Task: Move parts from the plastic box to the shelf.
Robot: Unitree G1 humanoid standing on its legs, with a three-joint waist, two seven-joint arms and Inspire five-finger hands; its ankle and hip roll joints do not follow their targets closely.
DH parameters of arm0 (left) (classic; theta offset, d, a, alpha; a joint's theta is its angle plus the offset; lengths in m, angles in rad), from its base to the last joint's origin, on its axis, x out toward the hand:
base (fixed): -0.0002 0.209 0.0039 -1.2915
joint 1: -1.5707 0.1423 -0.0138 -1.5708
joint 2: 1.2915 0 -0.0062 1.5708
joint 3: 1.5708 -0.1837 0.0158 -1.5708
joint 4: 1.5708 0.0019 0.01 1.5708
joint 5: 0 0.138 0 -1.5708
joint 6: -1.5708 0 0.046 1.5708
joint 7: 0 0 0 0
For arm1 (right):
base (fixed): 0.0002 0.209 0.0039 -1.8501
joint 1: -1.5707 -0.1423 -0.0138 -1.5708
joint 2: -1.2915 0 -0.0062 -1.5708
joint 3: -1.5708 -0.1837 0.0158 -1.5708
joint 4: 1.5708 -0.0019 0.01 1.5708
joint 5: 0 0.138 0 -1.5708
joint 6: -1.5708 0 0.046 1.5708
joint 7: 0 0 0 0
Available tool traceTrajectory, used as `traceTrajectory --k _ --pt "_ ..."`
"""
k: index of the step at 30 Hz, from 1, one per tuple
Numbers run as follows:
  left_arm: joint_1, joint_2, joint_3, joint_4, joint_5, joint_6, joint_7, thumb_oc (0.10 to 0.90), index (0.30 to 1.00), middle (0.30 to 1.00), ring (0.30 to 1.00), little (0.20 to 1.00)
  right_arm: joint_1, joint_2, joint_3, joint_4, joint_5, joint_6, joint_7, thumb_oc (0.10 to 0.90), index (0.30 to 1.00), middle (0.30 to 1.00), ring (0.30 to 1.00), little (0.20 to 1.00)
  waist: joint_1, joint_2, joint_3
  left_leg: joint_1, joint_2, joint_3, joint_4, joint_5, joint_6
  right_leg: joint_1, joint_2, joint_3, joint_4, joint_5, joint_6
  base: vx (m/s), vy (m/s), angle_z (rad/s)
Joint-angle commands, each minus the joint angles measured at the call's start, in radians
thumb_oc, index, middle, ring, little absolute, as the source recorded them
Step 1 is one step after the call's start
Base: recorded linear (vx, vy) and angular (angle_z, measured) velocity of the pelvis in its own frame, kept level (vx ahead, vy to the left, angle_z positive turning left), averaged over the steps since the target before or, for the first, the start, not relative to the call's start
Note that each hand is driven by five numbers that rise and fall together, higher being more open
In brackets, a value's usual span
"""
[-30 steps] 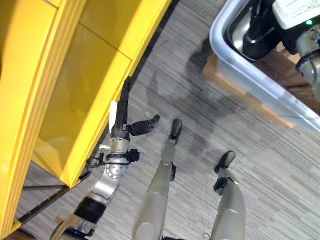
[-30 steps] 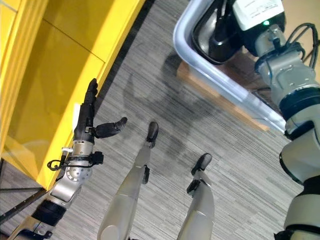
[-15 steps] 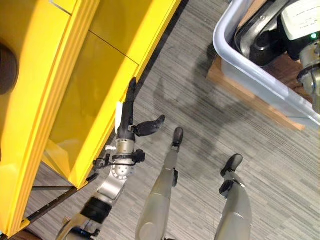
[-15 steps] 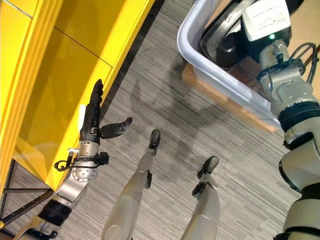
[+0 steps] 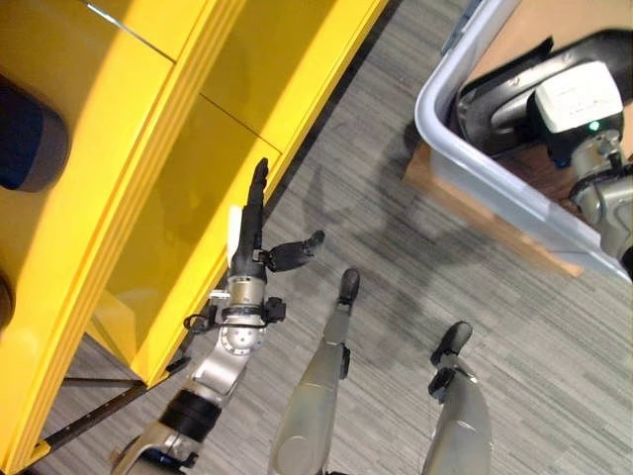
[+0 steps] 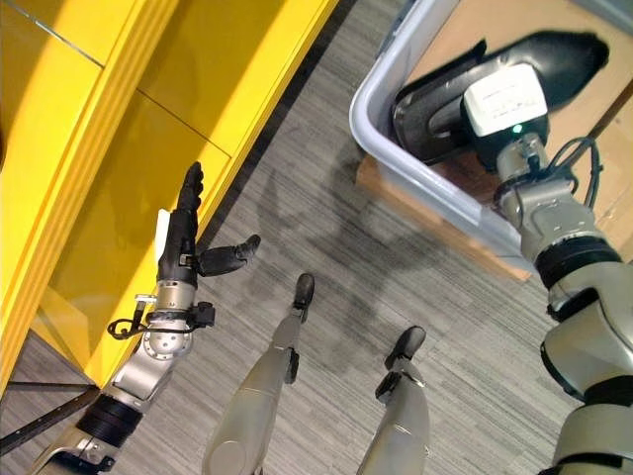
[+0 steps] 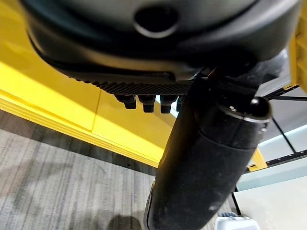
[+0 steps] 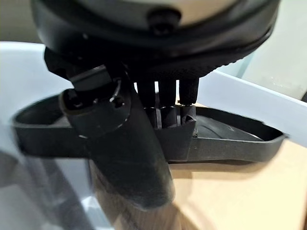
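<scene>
The right hand [image 8: 144,96] reaches down into the plastic box [image 8: 249,103]. Its dark fingers [image 8: 165,103] are curled over the edge of a black part [image 8: 225,141], and the thumb [image 8: 124,153] presses against the near side of the same part, so the hand is pinching it. The black part is long and flat with a raised rim, and it lies across the box. The box wall is pale blue-white. Under the part shows a tan cardboard sheet [image 8: 240,196].
</scene>
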Motion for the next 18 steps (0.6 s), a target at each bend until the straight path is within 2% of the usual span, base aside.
traceTrajectory --k 1,2,3,4,10,14,18 --pt "-0.070 0.006 0.040 -0.072 0.022 -0.061 0.013 0.900 1.000 1.000 1.000 1.000 -0.066 -0.086 0.009 -0.021 0.040 0.012 -0.048 0.400 0.300 0.300 0.300 0.300 0.008 -0.037 0.067 0.143 0.102 0.030 0.012 -0.139 -0.108 0.205 -0.007 0.012 -0.116 0.045 0.013 -0.07 -0.022 -0.07" --pt "-0.074 0.008 0.044 -0.074 0.025 -0.058 0.010 0.900 1.000 1.000 1.000 1.000 -0.056 -0.098 0.002 -0.033 0.037 0.012 -0.046 0.400 0.300 0.300 0.300 0.300 0.004 -0.043 0.067 0.156 0.105 0.029 0.009 -0.133 -0.109 0.218 -0.004 0.010 -0.124 0.052 0.011 -0.06 -0.026 -0.13" --pt "-0.069 0.012 0.050 -0.060 0.033 -0.051 0.000 0.900 1.000 1.000 1.000 1.000 -0.008 -0.117 -0.047 -0.062 0.057 0.003 -0.045 0.400 0.300 0.300 0.300 0.300 -0.006 -0.064 0.067 0.227 0.113 0.034 0.004 -0.141 -0.112 0.285 0.005 0.007 -0.132 0.043 0.011 -0.06 -0.012 -0.13" --pt "-0.072 0.014 0.049 -0.060 0.033 -0.051 0.000 0.900 1.000 1.000 1.000 1.000 -0.007 -0.119 -0.052 -0.064 0.057 0.004 -0.045 0.400 0.300 0.300 0.300 0.300 -0.004 -0.064 0.067 0.221 0.113 0.033 0.004 -0.136 -0.111 0.282 0.006 0.006 -0.136 0.049 0.010 -0.05 -0.023 -0.16" --pt "-0.047 0.029 0.071 -0.080 0.054 -0.035 -0.033 0.900 1.000 1.000 1.000 1.000 0.159 -0.170 -0.199 -0.207 0.085 -0.020 -0.053 0.400 0.300 0.300 0.300 0.300 -0.023 -0.099 0.067 0.337 0.124 0.039 0.009 -0.147 -0.114 0.404 0.031 -0.001 -0.163 0.042 0.007 -0.03 -0.020 -0.10" --pt "-0.006 0.046 0.108 -0.099 0.069 -0.024 -0.050 0.900 1.000 1.000 1.000 1.000 0.297 -0.197 -0.329 -0.334 0.077 -0.033 -0.059 0.400 0.300 0.300 0.300 0.300 -0.039 -0.116 0.067 0.432 0.133 0.047 -0.001 -0.153 -0.116 0.492 0.050 0.003 -0.186 0.042 0.007 -0.02 -0.009 -0.11" --pt "0.048 0.053 0.134 -0.106 0.082 -0.012 -0.075 0.900 1.000 1.000 1.000 1.000 0.455 -0.203 -0.476 -0.449 0.063 -0.041 -0.063 0.400 0.300 0.300 0.300 0.300 -0.055 -0.135 0.021 0.501 0.149 0.062 -0.019 -0.157 -0.121 0.555 0.067 0.010 -0.218 0.043 0.009 0.00 -0.005 -0.15"
